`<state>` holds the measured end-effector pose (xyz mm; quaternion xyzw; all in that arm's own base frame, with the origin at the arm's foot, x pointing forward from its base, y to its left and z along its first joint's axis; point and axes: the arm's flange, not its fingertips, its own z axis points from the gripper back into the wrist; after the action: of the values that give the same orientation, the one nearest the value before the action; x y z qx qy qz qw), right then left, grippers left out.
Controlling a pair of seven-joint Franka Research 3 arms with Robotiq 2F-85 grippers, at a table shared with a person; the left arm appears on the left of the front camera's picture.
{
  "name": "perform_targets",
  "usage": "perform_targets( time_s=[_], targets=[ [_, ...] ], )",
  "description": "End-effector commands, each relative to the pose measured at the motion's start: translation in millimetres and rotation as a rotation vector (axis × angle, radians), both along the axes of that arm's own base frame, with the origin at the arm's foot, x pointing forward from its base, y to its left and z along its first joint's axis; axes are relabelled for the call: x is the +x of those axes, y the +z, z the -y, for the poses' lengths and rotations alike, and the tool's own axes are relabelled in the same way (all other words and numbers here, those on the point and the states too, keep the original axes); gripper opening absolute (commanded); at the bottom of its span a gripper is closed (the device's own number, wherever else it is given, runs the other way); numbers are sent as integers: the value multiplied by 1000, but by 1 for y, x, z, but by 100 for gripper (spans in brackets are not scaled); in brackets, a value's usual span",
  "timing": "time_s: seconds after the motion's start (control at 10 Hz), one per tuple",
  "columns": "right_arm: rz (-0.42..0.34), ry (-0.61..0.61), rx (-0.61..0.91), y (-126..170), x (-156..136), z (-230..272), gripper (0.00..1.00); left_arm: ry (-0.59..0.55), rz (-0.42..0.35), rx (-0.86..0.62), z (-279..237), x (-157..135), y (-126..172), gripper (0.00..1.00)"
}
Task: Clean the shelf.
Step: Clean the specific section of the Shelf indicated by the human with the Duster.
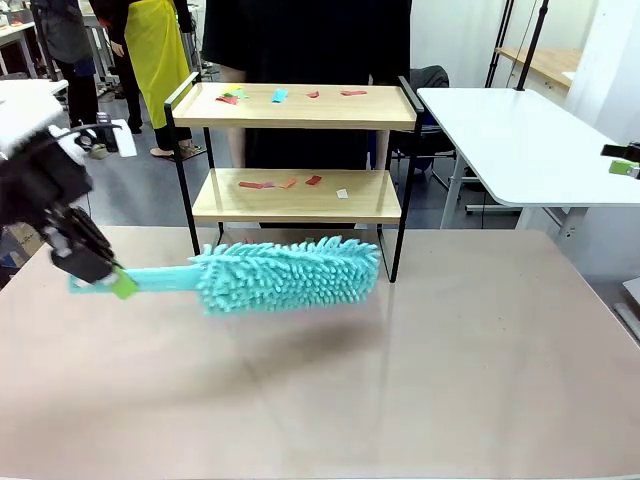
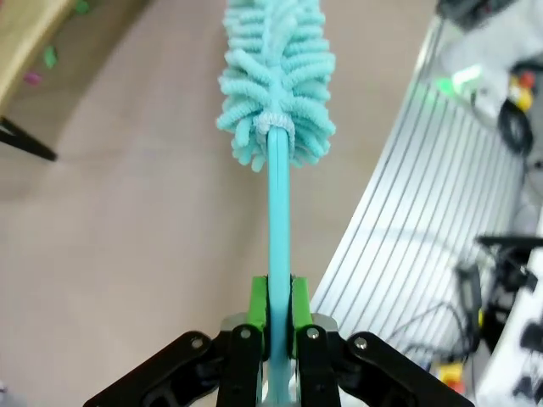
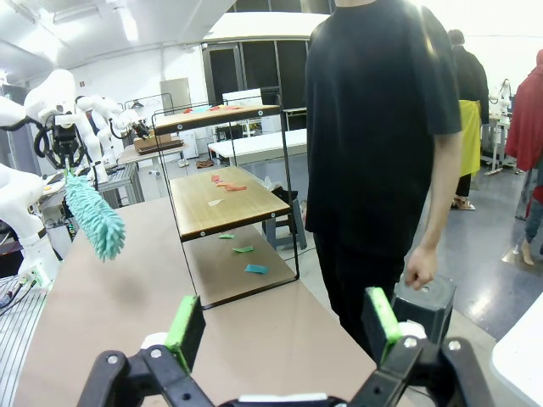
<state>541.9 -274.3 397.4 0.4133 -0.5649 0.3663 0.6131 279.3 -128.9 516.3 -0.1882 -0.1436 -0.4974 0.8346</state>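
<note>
— How far had we got with the cleaning?

— Hardly started, by our judgement. Near the left edge of the tabletop [image 1: 430,380] our left jaws were clamped on the flat handle [image 1: 160,279] of a turquoise duster [image 1: 288,274]. We held it level above the tabletop, its fluffy head just in front of the foot of the shelf [image 1: 300,120] and on neither board.

— Where was the shelf?

— At the far edge of the tabletop, about the middle, with a person [image 3: 382,127] standing just behind it. Coloured paper scraps [image 1: 279,96] lay on the top board and more scraps [image 1: 265,184] on the lower one. From the right wrist we also saw a few bits [image 3: 254,269] on the tabletop inside the frame's foot. Nothing looked swept, so we reckoned both boards were left to do.

— And our right arm?

— Its jaws stood wide apart with nothing between them, beyond the shelf's right end and looking at it end-on.

— Any writing we could read?

— None. We made out no brand, label or print on the duster, the shelf or the arms.
</note>
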Motion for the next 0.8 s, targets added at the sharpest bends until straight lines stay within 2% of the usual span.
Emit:
perform_targets(
  time_s=[0.0, 0.1, 0.3, 0.4, 0.5, 0.7],
  targets=[
    [7, 3, -1, 4, 1, -2, 100, 85, 28, -72, 16, -20, -10, 13],
    [7, 3, -1, 4, 1, -2, 100, 0, 0, 0, 0, 0, 0, 13],
    [7, 3, -1, 4, 1, -2, 100, 0, 0, 0, 0, 0, 0, 13],
    [7, 3, -1, 4, 1, -2, 100, 38, 2, -24, 9, -3, 0, 13],
    [7, 3, -1, 4, 1, -2, 100, -49, -87, -48, 29, 4, 4, 13],
    [7, 3, -1, 4, 1, -2, 100, -19, -155, -77, 56, 6, -19, 13]
  ],
)
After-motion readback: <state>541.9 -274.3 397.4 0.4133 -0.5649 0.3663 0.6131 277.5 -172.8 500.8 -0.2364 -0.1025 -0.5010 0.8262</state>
